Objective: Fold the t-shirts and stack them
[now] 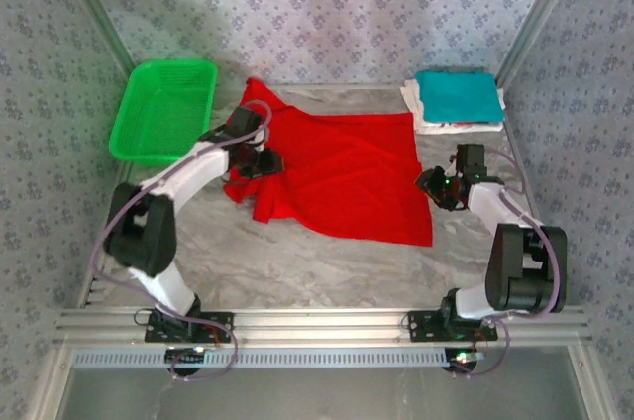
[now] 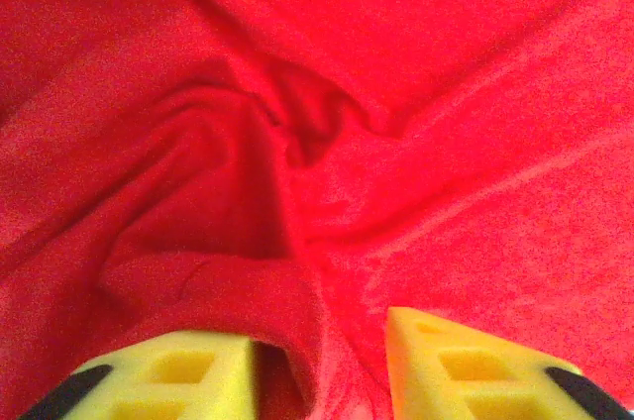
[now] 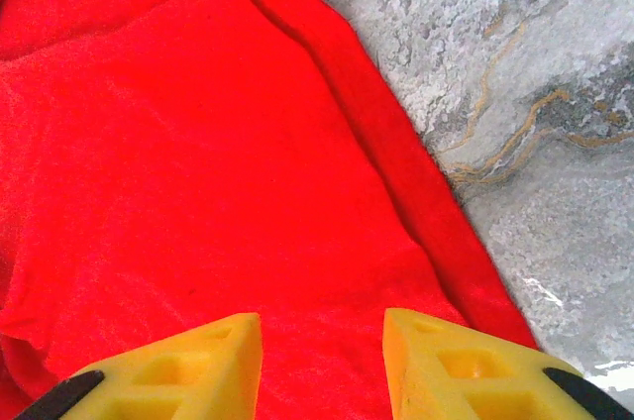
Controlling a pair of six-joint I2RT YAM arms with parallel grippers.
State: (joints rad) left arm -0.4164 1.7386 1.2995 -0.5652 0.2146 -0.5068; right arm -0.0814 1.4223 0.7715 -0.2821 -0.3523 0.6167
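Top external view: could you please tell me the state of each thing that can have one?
red t-shirt, unfolded, spread flat, bunched at its left side.
teal t-shirt, folded, top of the stack.
whitish t-shirt, folded, under the teal one.
green basket, upright.
left tool, open over rumpled red cloth.
right tool, open over the red shirt's edge.

- Red t-shirt (image 1: 342, 177): bright red, plain, no print.
- Teal t-shirt (image 1: 456, 93): solid teal.
- Whitish t-shirt (image 1: 414, 109): off-white.
- Basket (image 1: 163, 111): vivid green mesh.
- Table (image 1: 297, 257): grey marble-effect, white clouding, tan/brown veins.
- Walls (image 1: 347, 4): pale blue-grey, rpt. small floral motif.
- L arm (image 1: 188, 177), R arm (image 1: 490, 204): white shells, blk joints; lilac cables.
- L gripper (image 2: 322, 361), R gripper (image 3: 322, 341): yellow foam pads, blk on outer sides.
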